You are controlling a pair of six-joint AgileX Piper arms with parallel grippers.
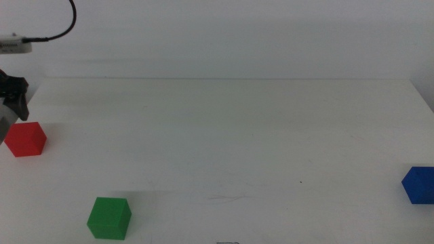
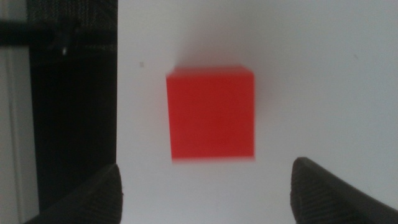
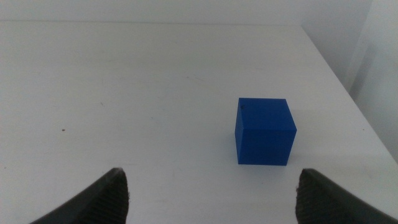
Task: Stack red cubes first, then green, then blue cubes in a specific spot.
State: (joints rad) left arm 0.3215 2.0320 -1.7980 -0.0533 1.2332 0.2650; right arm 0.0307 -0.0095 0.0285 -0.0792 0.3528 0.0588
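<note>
The fingers (image 2: 106,193) of the left gripper (image 2: 208,193) are spread wide, hung just above the red cube (image 2: 211,114), which is seen between them but untouched. The right gripper (image 3: 211,193) is likewise held wide, near the blue cube (image 3: 264,132). From the red cube, the green cube (image 1: 108,218) is found nearer the camera on the white tabletop (image 1: 237,135), the blue cube far across.

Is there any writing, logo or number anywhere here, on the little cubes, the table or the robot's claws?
None can be read in any view.
The red cube, green cube and blue cube have plain faces.
The white table bears no labels.
The left gripper and right gripper show only plain dark jaws, set wide apart.
</note>
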